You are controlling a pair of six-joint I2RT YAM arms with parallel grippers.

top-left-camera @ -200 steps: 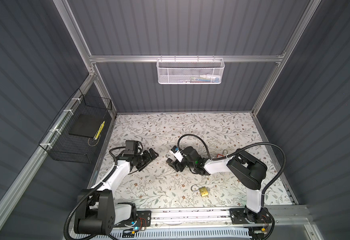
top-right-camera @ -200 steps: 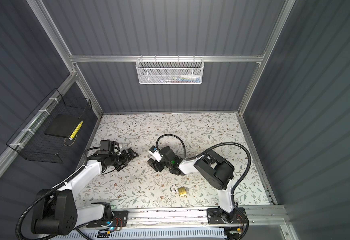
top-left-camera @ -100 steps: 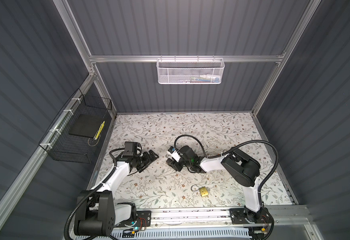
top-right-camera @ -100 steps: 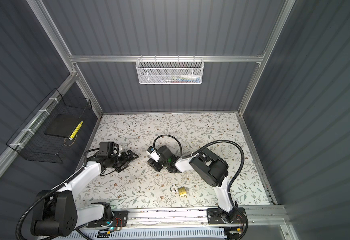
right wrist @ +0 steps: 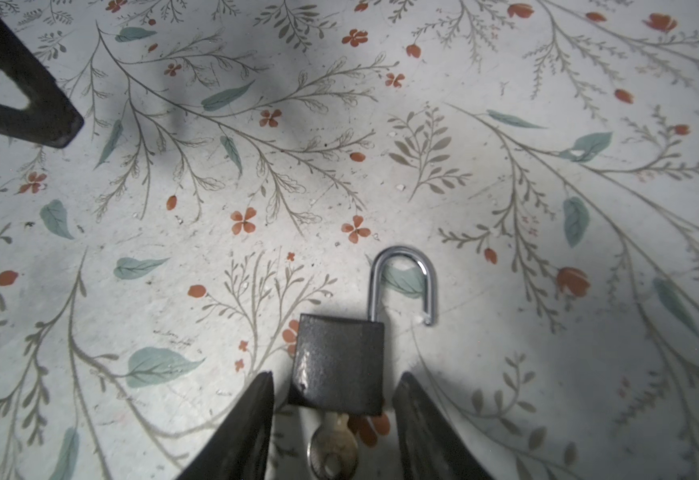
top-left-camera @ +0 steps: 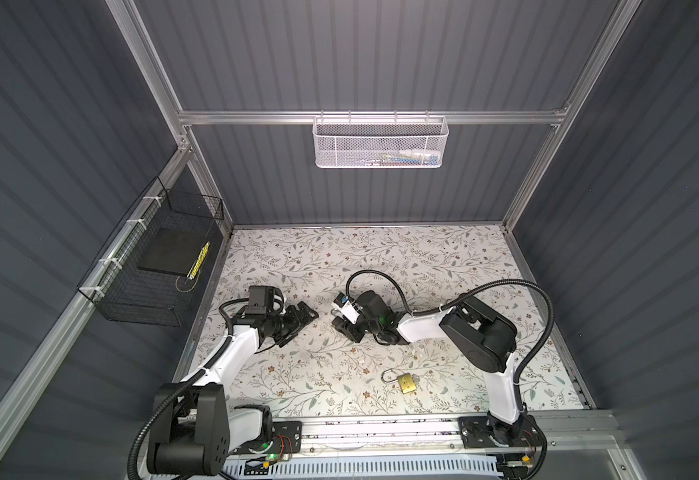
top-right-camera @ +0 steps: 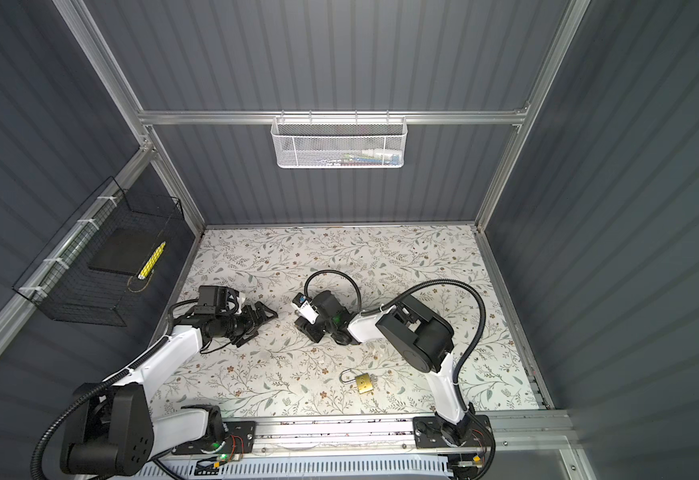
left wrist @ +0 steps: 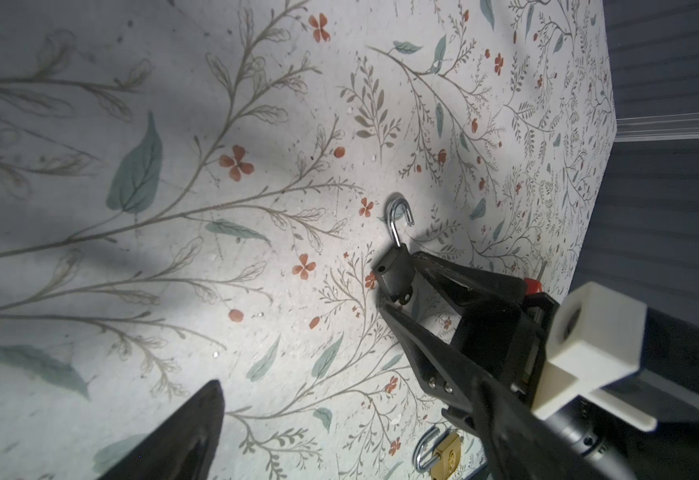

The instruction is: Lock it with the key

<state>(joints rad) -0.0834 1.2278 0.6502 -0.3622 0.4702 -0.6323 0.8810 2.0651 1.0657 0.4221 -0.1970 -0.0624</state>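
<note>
Right gripper (right wrist: 337, 378) is being held over the mat (right wrist: 214, 208), its jaws being set apart on both sides of the black lock (right wrist: 337, 363), narrow gaps showing and nothing being gripped. The left gripper (top-left-camera: 301, 328) is being held wide open and empty nearby. The black lock is being shown flat, shackle (right wrist: 401, 250) swung open, 1 key (right wrist: 333, 451) seated in its base. The brass lock (top-left-camera: 407, 383) is being shown well apart from both grippers.
</note>
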